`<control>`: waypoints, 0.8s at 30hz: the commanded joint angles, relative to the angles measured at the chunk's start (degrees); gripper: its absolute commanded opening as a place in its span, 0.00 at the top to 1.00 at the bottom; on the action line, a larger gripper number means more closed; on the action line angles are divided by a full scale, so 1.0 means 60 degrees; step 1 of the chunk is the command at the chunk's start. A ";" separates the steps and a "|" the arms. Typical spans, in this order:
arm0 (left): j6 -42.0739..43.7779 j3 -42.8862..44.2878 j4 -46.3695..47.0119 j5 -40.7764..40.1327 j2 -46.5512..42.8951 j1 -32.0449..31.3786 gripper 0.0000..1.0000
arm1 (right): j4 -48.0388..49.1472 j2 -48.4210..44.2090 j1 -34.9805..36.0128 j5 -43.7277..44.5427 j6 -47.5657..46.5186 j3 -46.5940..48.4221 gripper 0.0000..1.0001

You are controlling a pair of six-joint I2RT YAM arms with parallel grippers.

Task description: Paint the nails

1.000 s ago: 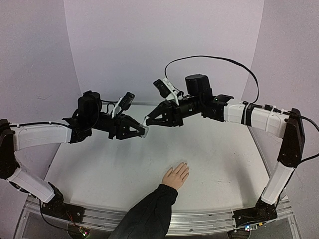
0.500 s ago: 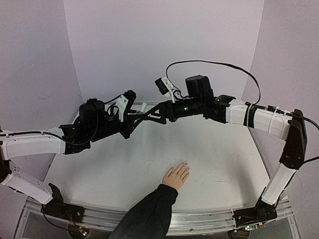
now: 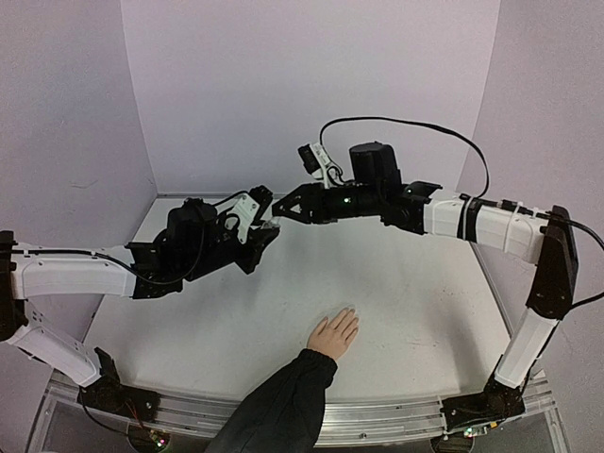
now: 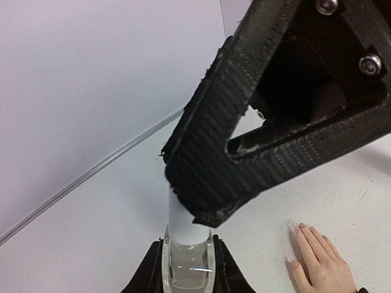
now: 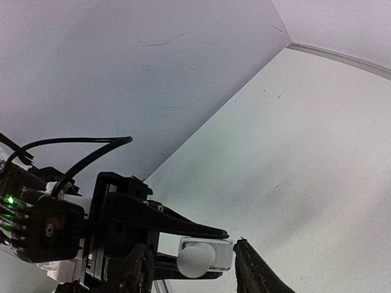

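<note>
A light-skinned hand (image 3: pixel 335 333) with a dark sleeve lies flat on the white table (image 3: pixel 425 283) near the front. Its nails (image 4: pixel 294 263) show small and pale in the left wrist view, at the lower right. My left gripper (image 3: pixel 267 228) is shut on a small clear bottle (image 4: pixel 187 265) with a white cap (image 4: pixel 182 217), held in the air above the table's back. My right gripper (image 3: pixel 281 209) is open, and its fingers (image 5: pixel 256 274) stand on either side of the cap (image 5: pixel 197 261). One black finger (image 4: pixel 244 140) hides the cap's top in the left wrist view.
Lavender walls close the back and both sides. The dark sleeve (image 3: pixel 278 406) crosses the table's front edge between the two arm bases. A black cable (image 3: pixel 406 123) arcs above the right arm.
The left gripper has moved a little to the right and toward the front, and the right gripper was already at the bottle and has barely moved, now bracketing the cap. The hand has not moved.
</note>
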 commanded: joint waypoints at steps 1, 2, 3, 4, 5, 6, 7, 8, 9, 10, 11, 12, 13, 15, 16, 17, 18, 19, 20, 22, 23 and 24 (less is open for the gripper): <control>0.0067 0.0580 0.0419 -0.0256 -0.0067 -0.0080 1.00 | 0.0565 0.0174 0.0042 -0.0017 0.0198 0.0532 0.53; 0.0068 0.0583 0.0420 -0.0244 -0.0069 -0.0087 1.00 | 0.0565 0.0231 0.0042 -0.0033 0.0205 0.0577 0.53; 0.0068 0.0606 0.0419 -0.0218 -0.0056 -0.0087 1.00 | 0.0565 0.0315 0.0035 -0.0068 0.0206 0.0629 0.53; 0.0068 0.0623 0.0418 -0.0180 -0.0047 -0.0088 1.00 | 0.0565 0.0371 0.0040 -0.0110 0.0204 0.0681 0.56; 0.0081 0.0638 0.0418 -0.0137 -0.0054 -0.0088 1.00 | 0.0565 0.0422 0.0040 -0.0165 0.0198 0.0746 0.62; 0.0072 0.0653 0.0418 -0.0093 -0.0047 -0.0088 1.00 | 0.0565 0.0471 0.0040 -0.0212 0.0188 0.0805 0.66; 0.0069 0.0668 0.0407 -0.0038 -0.0054 -0.0088 1.00 | 0.0565 0.0512 0.0033 -0.0270 0.0191 0.0848 0.70; 0.0039 0.0664 0.0410 0.0025 -0.0069 -0.0088 1.00 | 0.0565 0.0524 0.0032 -0.0315 0.0169 0.0873 0.73; -0.0038 0.0671 0.0408 0.0094 -0.0082 -0.0088 1.00 | 0.0565 0.0524 0.0041 -0.0367 0.0121 0.0863 0.77; -0.0112 0.0684 0.0404 0.0218 -0.0091 -0.0069 1.00 | 0.0565 0.0514 0.0032 -0.0435 0.0025 0.0862 0.83; -0.0220 0.0714 0.0393 0.0392 -0.0101 -0.0052 1.00 | 0.0565 0.0510 0.0041 -0.0508 -0.0102 0.0855 0.87; -0.0406 0.0752 0.0371 0.1006 -0.0132 0.0021 1.00 | 0.0544 0.0480 0.0039 -0.0592 -0.0307 0.0841 0.92; -0.0668 0.0748 0.0328 0.1525 -0.0203 0.0173 1.00 | 0.0519 0.0406 0.0029 -0.0714 -0.0620 0.0827 0.98; -0.1702 0.0731 0.0302 0.4095 -0.0350 0.0948 1.00 | 0.0476 0.0181 -0.0019 -0.1509 -0.1515 0.0641 1.00; -0.2378 0.0769 0.0358 0.6498 -0.0373 0.1474 1.00 | 0.0476 0.0071 -0.0037 -0.2513 -0.2186 0.0461 1.00; -0.3063 0.0849 0.0607 0.8601 -0.0283 0.2254 1.00 | 0.0402 0.0013 -0.0033 -0.4428 -0.3131 0.0323 1.00; -0.3873 0.0947 0.1195 1.0742 -0.0109 0.2574 1.00 | 0.0198 -0.0029 -0.0022 -0.6709 -0.4016 0.0200 1.00; -0.4619 0.1102 0.1907 1.2645 0.0131 0.2918 1.00 | 0.0085 -0.0075 -0.0046 -0.7963 -0.4449 0.0085 1.00; -0.5201 0.1374 0.2273 1.3758 0.0370 0.2980 1.00 | 0.0038 -0.0152 -0.0071 -0.8186 -0.4459 0.0022 1.00; -0.5663 0.1769 0.2335 1.4621 0.0605 0.2988 1.00 | -0.0020 -0.0199 -0.0075 -0.8537 -0.4472 -0.0057 1.00; -0.5676 0.1744 0.2341 1.4585 0.0612 0.2992 1.00 | -0.0021 -0.0248 -0.0077 -0.8374 -0.4502 -0.0135 1.00; -0.5540 0.1657 0.2351 1.4361 0.0547 0.2998 1.00 | -0.0021 -0.0294 -0.0066 -0.8153 -0.4510 -0.0222 1.00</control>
